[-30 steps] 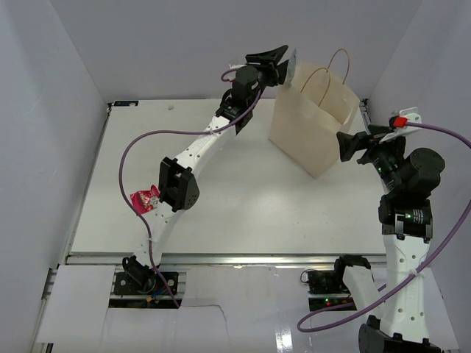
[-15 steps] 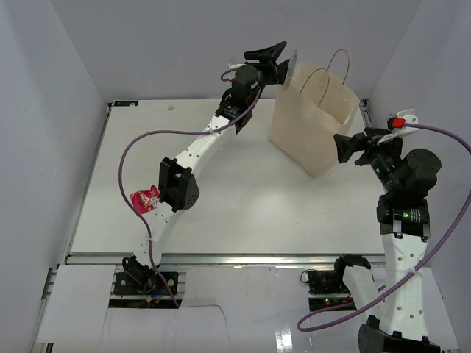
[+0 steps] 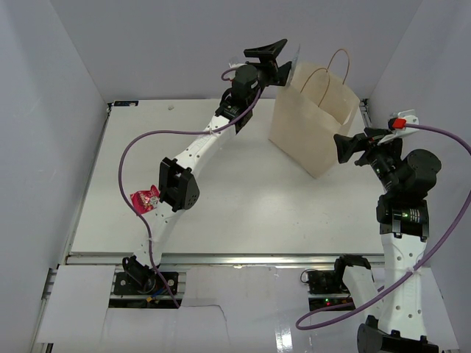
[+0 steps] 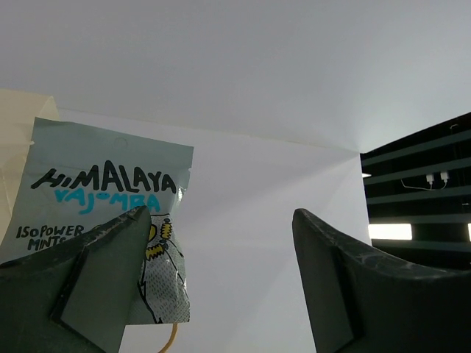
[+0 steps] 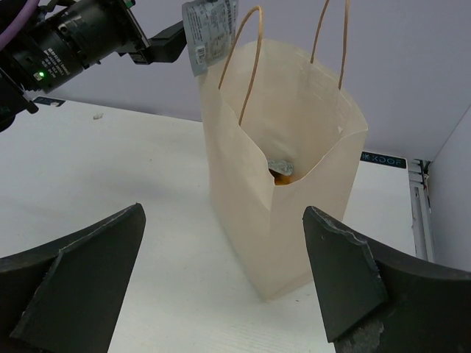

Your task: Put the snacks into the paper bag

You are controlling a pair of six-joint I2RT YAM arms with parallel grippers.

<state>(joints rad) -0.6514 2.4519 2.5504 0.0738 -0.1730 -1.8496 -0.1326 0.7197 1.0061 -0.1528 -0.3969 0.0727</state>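
Observation:
The tan paper bag point(image 3: 313, 125) stands upright at the back right of the table, its mouth open. My left gripper point(image 3: 283, 62) hovers at the bag's upper left rim, jaws wide apart. A silver-blue snack packet point(image 4: 96, 206) rests against only one of its fingers point(image 4: 88, 287), above the rim; the right wrist view shows the same packet point(image 5: 210, 33). Inside the bag point(image 5: 287, 213) lie a silver packet point(image 5: 282, 166) and an orange one point(image 5: 280, 177). A red-pink snack point(image 3: 145, 198) lies at the table's left, beside the left arm's elbow. My right gripper point(image 3: 349, 145) is open, facing the bag, nothing between its fingers.
The white table point(image 3: 221, 206) is closed in by pale walls at the back and on both sides. A purple cable point(image 3: 132, 147) loops off the left arm, another point(image 3: 441, 132) off the right. The bag's two loop handles point(image 5: 254, 44) stick up.
The left gripper's jaws have spread wider, freeing the silver-blue packet, which still hangs by one finger over the bag's rim. The right gripper has barely moved.

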